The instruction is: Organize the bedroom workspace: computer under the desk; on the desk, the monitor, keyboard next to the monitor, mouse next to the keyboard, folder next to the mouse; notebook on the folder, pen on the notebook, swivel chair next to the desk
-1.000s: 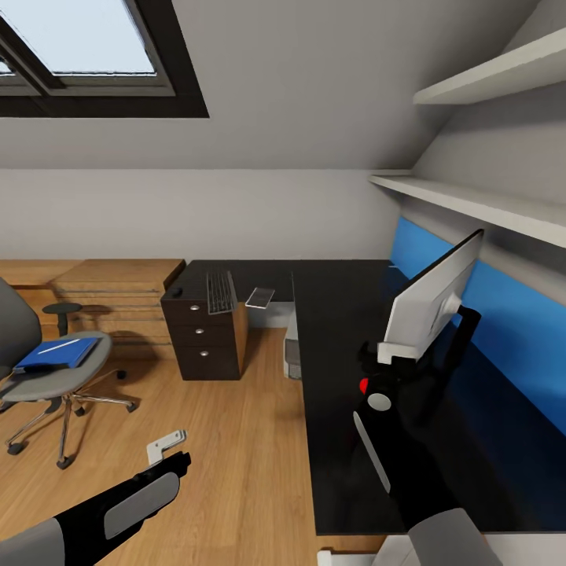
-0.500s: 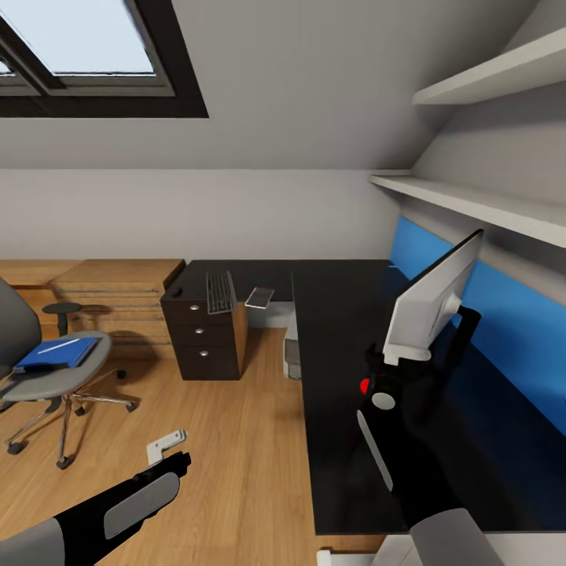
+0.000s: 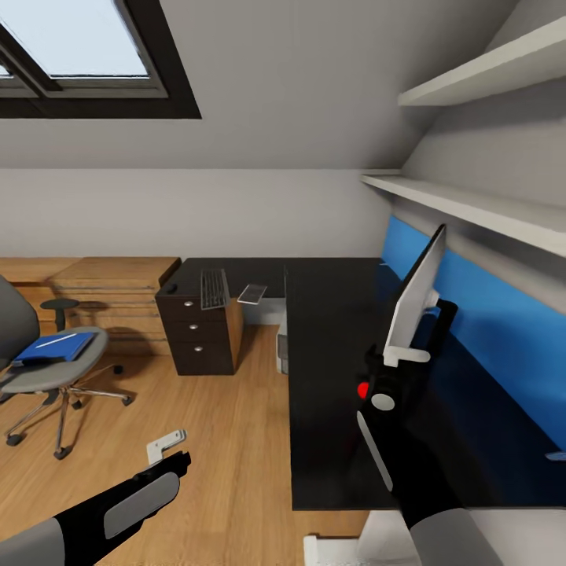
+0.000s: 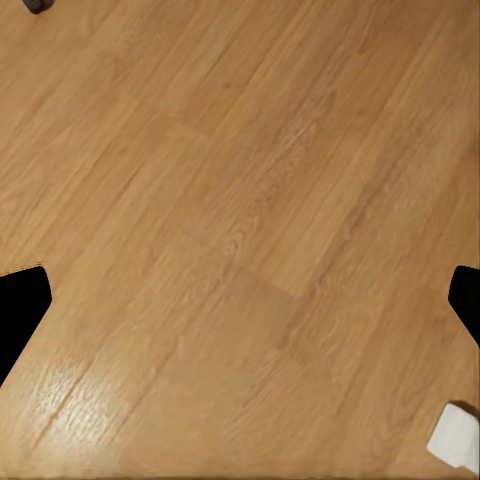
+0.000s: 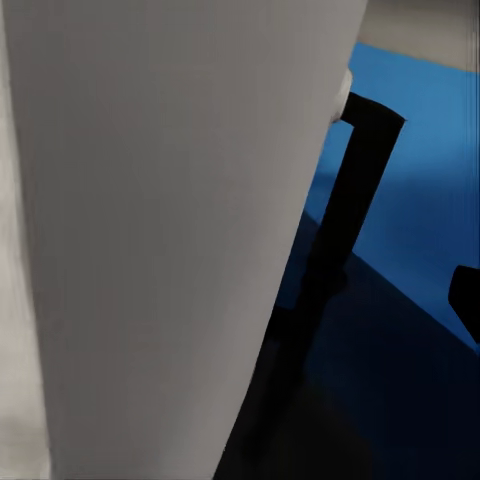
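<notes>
A: So, what's different from a second ago?

B: Mostly the view. The whole head picture has slid, so the camera turned or the base rolled; the desk (image 3: pixel 338 369) now sits nearer the centre. The monitor (image 3: pixel 414 303) also looks more edge-on than it did, its white back facing us at about two o'clock from the picture's middle.

A: Is the right gripper (image 3: pixel 391 363) holding it?

B: It sits right at the screen's lower corner, and the right wrist view has the white shell pressed up close with the black neck (image 5: pixel 340 215) behind. I'd judge the fingers clamped on the monitor, though the contact itself is hidden.

A: And the left gripper (image 3: pixel 167 445)?

B: Idle over bare wooden floor (image 4: pixel 240 200), at about seven o'clock. Its dark fingertips sit wide apart at the wrist view's edges, holding nothing.

A: The rest of the job?

B: All still to do. The keyboard (image 3: pixel 212 288) lies on the desk's far wing at nine o'clock, a small flat item just beside it. The blue folder (image 3: pixel 56 347) rests on the swivel chair (image 3: pixel 47 369) at nine o'clock, well apart from the desk.
</notes>
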{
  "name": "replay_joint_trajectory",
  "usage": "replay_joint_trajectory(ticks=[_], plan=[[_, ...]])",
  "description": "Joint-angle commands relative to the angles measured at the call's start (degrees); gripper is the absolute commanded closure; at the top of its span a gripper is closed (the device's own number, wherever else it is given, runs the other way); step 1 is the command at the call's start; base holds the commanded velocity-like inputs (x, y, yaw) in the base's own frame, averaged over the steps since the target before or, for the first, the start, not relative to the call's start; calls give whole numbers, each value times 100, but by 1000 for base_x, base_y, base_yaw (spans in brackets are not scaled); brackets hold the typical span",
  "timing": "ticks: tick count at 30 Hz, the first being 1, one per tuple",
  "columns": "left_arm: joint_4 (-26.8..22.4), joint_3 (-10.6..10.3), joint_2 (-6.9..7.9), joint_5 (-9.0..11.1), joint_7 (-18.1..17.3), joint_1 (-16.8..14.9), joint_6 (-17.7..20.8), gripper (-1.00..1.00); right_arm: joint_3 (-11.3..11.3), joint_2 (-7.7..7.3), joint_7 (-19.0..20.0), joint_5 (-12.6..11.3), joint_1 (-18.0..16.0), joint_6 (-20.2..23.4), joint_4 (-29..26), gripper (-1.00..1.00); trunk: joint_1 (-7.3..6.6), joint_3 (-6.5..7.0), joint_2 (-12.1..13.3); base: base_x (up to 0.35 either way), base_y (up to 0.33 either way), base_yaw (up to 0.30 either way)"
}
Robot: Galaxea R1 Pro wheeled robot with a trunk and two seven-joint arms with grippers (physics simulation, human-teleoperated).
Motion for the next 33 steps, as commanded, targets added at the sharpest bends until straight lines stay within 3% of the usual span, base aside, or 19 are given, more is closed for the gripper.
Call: replay_joint_trajectory(ticks=[1, 15, 22, 33], plan=[[-9, -25, 6, 37, 20, -11, -32, -100, 5, 0, -21, 56, -4, 59, -1, -100, 0, -7, -6, -96, -185, 0], [-9, -25, -2, 30, 28, -11, -32, -100, 5, 0, -4, 55, -4, 50, 4, -100, 0, -7, -6, -23, -245, 0], [-8, -25, -2, 30, 28, -11, -32, -100, 5, 0, -3, 55, -4, 50, 8, -100, 0, -7, -6, -19, -65, 0], [-9, -11, 5, 30, 28, -11, -34, -100, 6, 0, -3, 55, -4, 45, 8, -100, 0, -7, -6, -221, -47, 0]])
